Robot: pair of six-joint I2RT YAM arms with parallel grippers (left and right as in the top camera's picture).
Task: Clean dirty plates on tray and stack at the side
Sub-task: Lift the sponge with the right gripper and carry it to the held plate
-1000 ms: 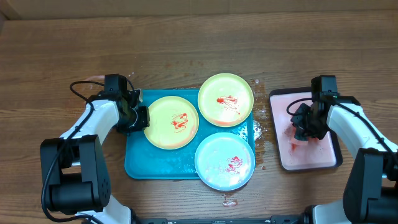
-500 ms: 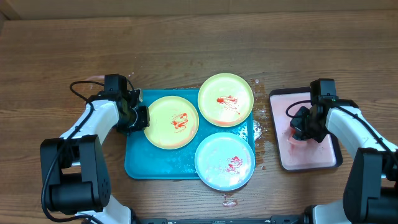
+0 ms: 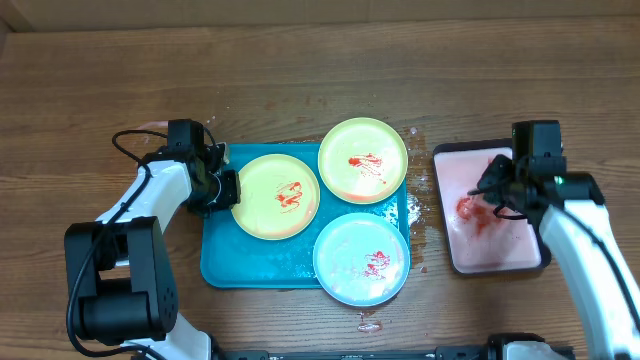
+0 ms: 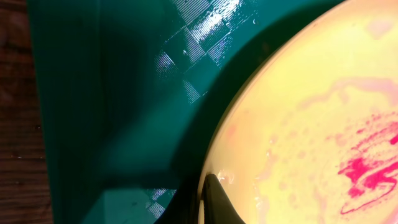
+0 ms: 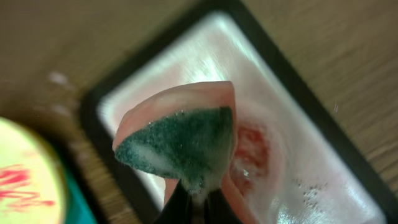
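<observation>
Three plates smeared with red sauce lie on the teal tray [image 3: 225,262]: a yellow-green plate [image 3: 275,195] at the left, a yellow-green plate [image 3: 363,160] at the back, a pale blue plate [image 3: 361,258] at the front. My left gripper [image 3: 222,185] is shut on the left plate's rim, seen close in the left wrist view [image 4: 311,124], with a finger [image 4: 214,199] over the edge. My right gripper [image 3: 503,185] is shut on a wet pink and green sponge [image 5: 183,140], held above the small pink tray [image 3: 515,255].
The black-rimmed pink tray [image 5: 298,149] at the right holds red-stained soapy water. Water drops lie on the wooden table [image 3: 418,228] between the two trays. A small spill [image 3: 368,323] sits in front of the blue plate.
My right gripper has lifted the sponge off the pink tray and moved slightly right and back. The left gripper and the plates have not moved.
</observation>
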